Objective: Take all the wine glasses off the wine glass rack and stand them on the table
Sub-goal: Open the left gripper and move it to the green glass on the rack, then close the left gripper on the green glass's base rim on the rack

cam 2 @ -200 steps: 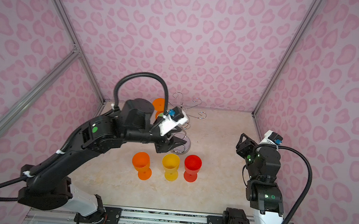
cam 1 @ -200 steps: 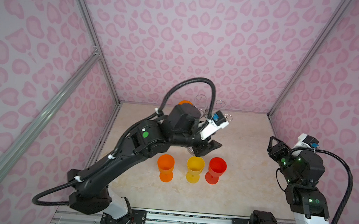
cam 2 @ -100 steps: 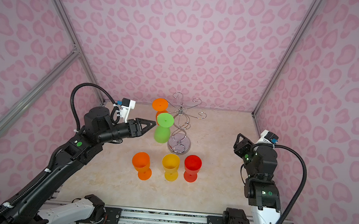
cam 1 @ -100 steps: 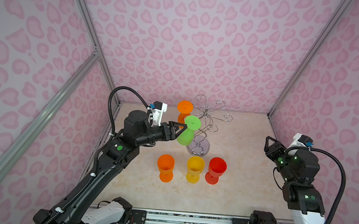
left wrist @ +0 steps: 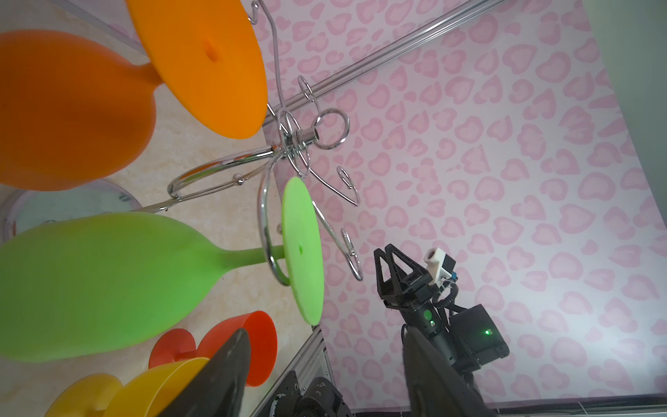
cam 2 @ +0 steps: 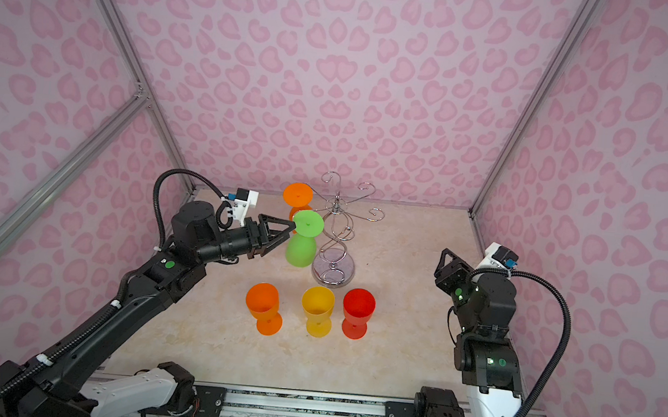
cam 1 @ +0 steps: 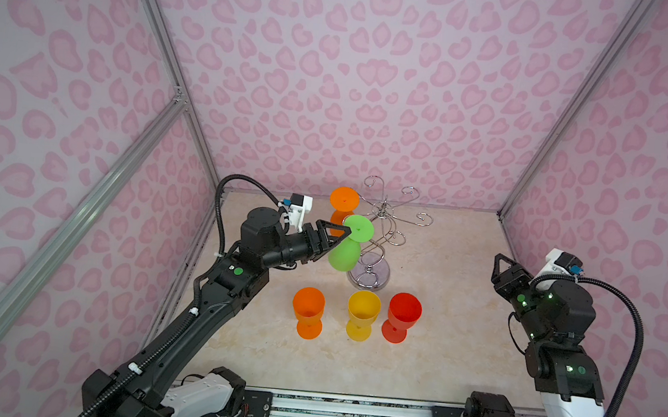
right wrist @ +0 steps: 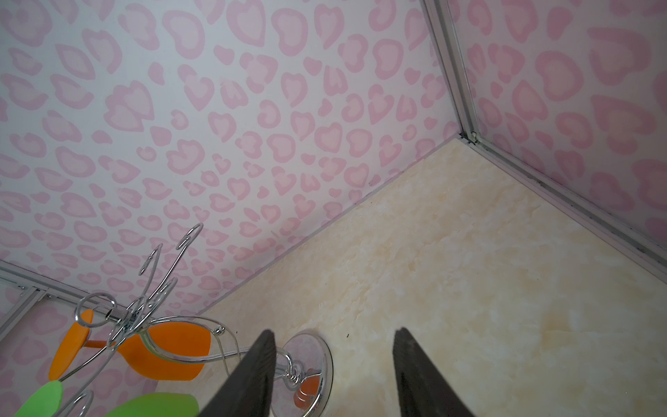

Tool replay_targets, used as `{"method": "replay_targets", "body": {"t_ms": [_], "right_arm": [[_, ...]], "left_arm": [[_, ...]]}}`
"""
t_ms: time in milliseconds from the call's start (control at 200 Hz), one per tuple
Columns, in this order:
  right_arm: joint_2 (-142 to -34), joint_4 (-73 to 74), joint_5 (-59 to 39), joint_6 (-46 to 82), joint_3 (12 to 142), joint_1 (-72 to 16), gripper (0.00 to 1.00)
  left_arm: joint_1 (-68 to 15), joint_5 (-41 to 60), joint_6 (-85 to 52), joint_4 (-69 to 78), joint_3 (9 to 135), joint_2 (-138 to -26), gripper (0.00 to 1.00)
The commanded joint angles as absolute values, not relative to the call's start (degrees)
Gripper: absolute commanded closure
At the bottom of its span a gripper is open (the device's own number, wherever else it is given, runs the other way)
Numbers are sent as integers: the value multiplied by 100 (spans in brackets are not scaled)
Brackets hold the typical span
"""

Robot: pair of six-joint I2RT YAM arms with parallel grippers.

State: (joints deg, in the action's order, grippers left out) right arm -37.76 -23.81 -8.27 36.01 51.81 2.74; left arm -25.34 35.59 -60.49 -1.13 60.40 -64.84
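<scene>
Taking 12 o'clock as the rear wall in both top views, we found the wine glass rack (cam 1: 370, 272) standing on the desk (cam 1: 443, 353) toward the rear centre. The green wine glass (cam 1: 344, 253) hung upside down on it at about 8 o'clock of the stem, foot uppermost and bowl tilted. In the left wrist view its stem passed through a wire loop of one rack arm, so it was not yet off the rack. A hanging orange glass (cam 1: 343, 199) occupied the arm at about 10 o'clock, its bowl partly hidden behind the left tool (cam 1: 342, 233). That tool reached in from 9 o'clock, level with the green foot, its tips at the foot's rim; we could not tell whether they touched it. Its fingers (left wrist: 227, 368) stood apart in the left wrist view, with nothing between them. The right tool (cam 1: 500, 263) was raised at 3 o'clock of the rack, well apart from it; its fingers (right wrist: 252, 375) likewise stood apart and held nothing. Three glasses stood upright on the desk in a row at 6 o'clock of the rack base: an orange standing glass (cam 1: 308, 305) at the 9 o'clock end, a yellow glass (cam 1: 363, 308) in the middle and a red glass (cam 1: 405, 310) at the 3 o'clock end.
</scene>
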Motion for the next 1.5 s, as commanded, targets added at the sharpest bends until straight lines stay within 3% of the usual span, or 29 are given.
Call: {"method": "replay_targets", "body": {"t_ms": [0, 620, 980, 1496], "right_arm": [[-3804, -2225, -918, 3647, 5142, 275, 47], [-3885, -2090, -993, 3753, 5104, 272, 47], [-3833, -2114, -958, 3744, 5054, 274, 47], [-3797, -2111, -940, 3733, 5001, 281, 47]], "left_arm": [[-2528, 3732, -6276, 376, 5978, -6561, 31], [-2740, 3867, -6794, 1055, 5948, -6960, 36], [-2872, 3691, -6702, 993, 6056, -7061, 52], [-2883, 3394, -6361, 584, 6122, -6987, 59]]}}
